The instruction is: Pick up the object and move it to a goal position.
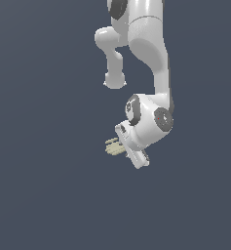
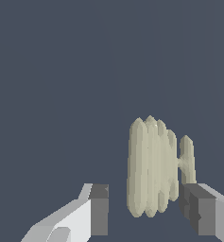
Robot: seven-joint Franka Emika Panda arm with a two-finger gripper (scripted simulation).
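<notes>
Open, the end effector [image 2: 144, 212] holds its two dark-padded fingers [image 2: 99, 209] well apart in the wrist view, and the object [image 2: 150, 168] sits in the gap between them, much closer to one pad than the other. I cannot tell whether it touches that nearer pad. It is a small pale beige-tan lump built of rounded ridges packed side by side like fingers, with one thinner segment standing slightly off from the rest. From the exterior view the fingers are hidden behind the white hand; only the object's [image 1: 114, 146] ridged tips poke out on the exterior view's left of the tilted end effector [image 1: 124, 146], with the white arm [image 1: 153, 53] rising behind against plain dark blue-grey.
</notes>
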